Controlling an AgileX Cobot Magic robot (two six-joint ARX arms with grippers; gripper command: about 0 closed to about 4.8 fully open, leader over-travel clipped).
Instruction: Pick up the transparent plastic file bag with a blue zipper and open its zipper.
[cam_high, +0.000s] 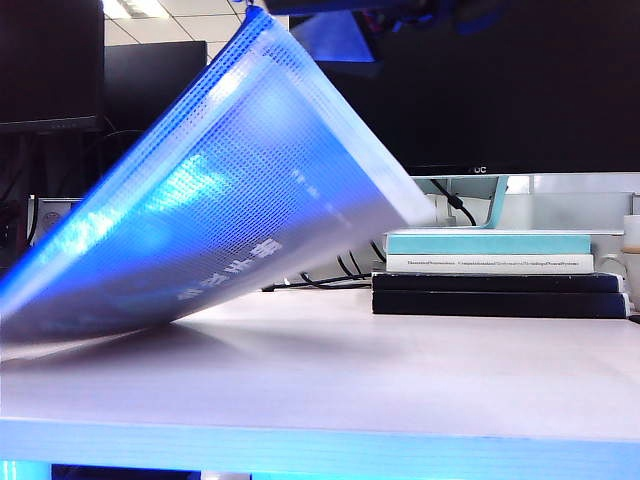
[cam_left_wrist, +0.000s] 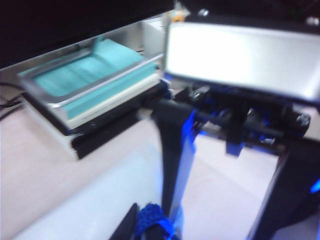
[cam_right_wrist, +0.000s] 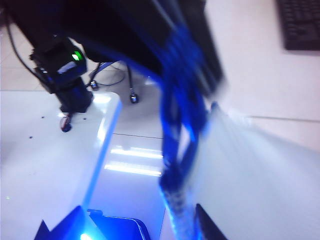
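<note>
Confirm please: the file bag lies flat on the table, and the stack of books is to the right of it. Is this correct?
Not quite. The file bag is not flat: the exterior view shows it lifted by its top edge and hanging tilted, only its lower edge near the table. The stack of books is indeed to its right.

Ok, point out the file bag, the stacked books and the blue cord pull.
file bag (cam_high: 230, 190), exterior view, middle of its meshed face.
stacked books (cam_high: 490, 243), exterior view, teal top book's edge.
blue cord pull (cam_left_wrist: 152, 220), left wrist view, braided loop.
</note>
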